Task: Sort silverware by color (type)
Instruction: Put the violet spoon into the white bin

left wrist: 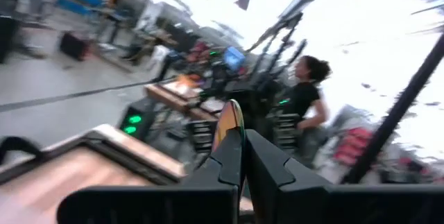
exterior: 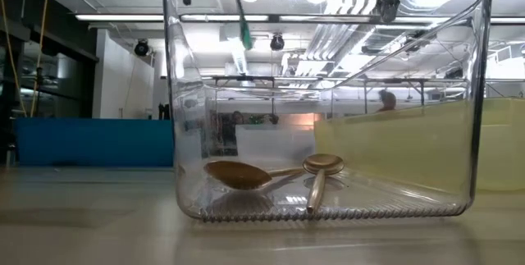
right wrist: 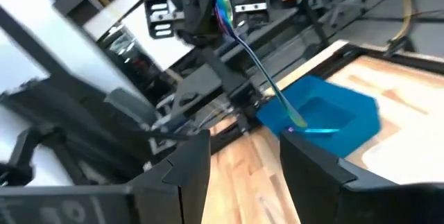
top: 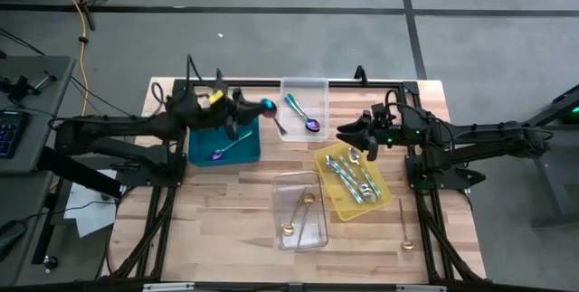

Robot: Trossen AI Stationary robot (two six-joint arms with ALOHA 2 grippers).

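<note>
From the high view, the left gripper hangs at the right edge of the teal tray, its fingers shut on an iridescent spoon whose handle points toward the clear far tray. That tray already carries another iridescent spoon, while one more purple-blue piece lies in the teal tray. The right gripper waits, fingers apart and empty, just beyond the yellow tray's far end; in that tray lie several silver pieces. Two gold spoons sit in the clear near tray, and a lone gold piece lies on the bare surface to the right.

The low view looks through the clear near tray at the two gold spoons on its floor.

The left wrist view shows the spoon's bowl edge-on between that arm's closed fingers.

From the right wrist view, the carried spoon hangs tilted above the teal tray, with the right arm's own fingers standing wide.

The step in hand appears to be carrying this iridescent spoon to its matching group. The next move likely calls for handing it over to the right gripper in mid-air, so it can land beside its twin.
</note>
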